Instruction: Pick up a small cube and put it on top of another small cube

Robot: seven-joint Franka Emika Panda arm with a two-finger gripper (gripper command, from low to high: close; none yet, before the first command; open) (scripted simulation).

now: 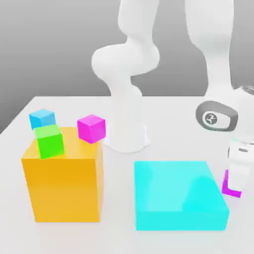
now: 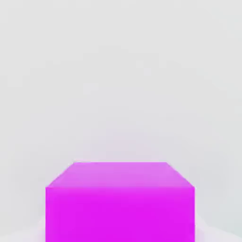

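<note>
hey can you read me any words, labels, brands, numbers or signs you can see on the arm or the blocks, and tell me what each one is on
No words or numbers can be read on the robot arm, the orange block or the cyan block.
A round emblem stands on the arm's dark grey joint cover; I can't make out any lettering in it.

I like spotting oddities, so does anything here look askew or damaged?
Nothing looks damaged; but the green cube sits turned, apparently poking past the front edge of the orange block.
</note>
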